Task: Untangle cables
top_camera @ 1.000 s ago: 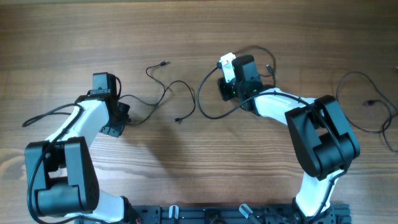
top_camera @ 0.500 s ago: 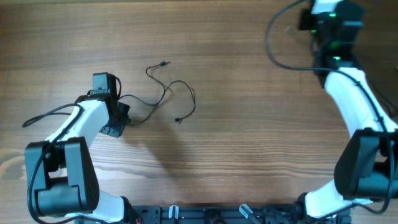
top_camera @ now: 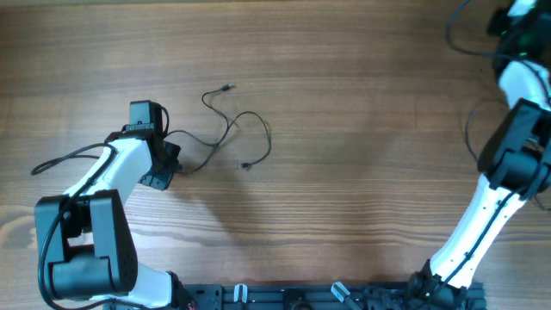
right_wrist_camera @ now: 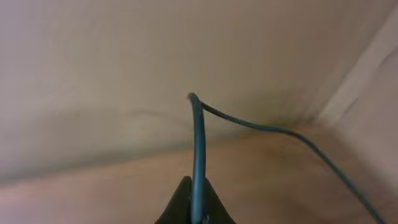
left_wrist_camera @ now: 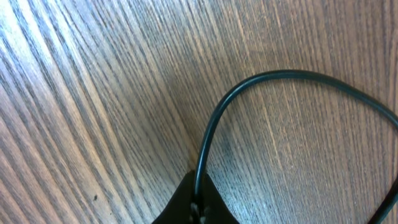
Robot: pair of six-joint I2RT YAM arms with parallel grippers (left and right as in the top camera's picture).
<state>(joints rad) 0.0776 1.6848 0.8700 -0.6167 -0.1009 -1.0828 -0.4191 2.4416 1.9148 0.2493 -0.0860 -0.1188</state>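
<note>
Overhead: the left gripper (top_camera: 165,165) sits at one end of a thin black flexible cable (top_camera: 229,127). The cable lies in loose loops on the brown wood-grain table (top_camera: 344,172), with nothing lying across it. The right arm (top_camera: 516,77) reaches into the far right corner.

Left wrist: the jaws are pinched tight on that cable.

Right wrist: the right gripper (right_wrist_camera: 198,208) is clamped on a second thin dark cable (right_wrist_camera: 198,143). The background is blurred.

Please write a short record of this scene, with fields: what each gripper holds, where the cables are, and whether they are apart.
left gripper: shut on table cable, low over the table
table cable: thin, black, loose loops lying on the wood
right gripper: shut on lifted cable, at the far right corner, apparently off the table
lifted cable: runs up from the grip, then bends away
separation: the two cables do not touch in the overhead view
</note>
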